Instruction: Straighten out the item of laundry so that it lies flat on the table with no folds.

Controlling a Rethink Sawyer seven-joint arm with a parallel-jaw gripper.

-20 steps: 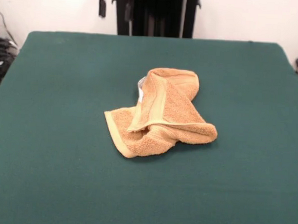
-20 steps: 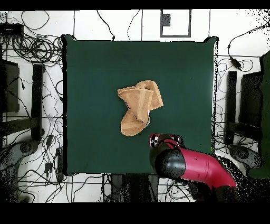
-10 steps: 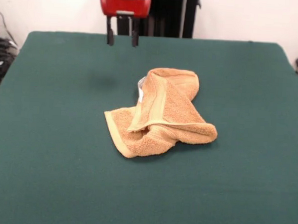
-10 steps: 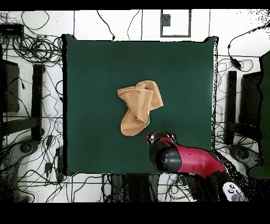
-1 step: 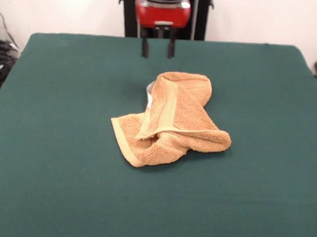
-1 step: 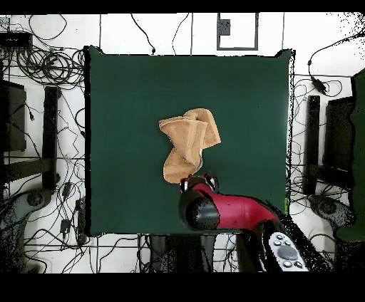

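The item of laundry is an orange-tan terry towel, crumpled and folded over itself near the middle of the dark green table. A woven border band runs along its folded edge and a white label peeks out at its left side. From above, the towel lies as a twisted bundle on the table. My gripper hangs open above the table just behind the towel, holding nothing. In the overhead view the gripper sits at the towel's near end, under the red arm.
Tangled cables and black stands surround the table on the floor. The red arm reaches in over the table's edge nearest the base.
The gripper has swung sideways along the table's far side and come lower, from off to the towel's side to just behind it. The towel has not moved.
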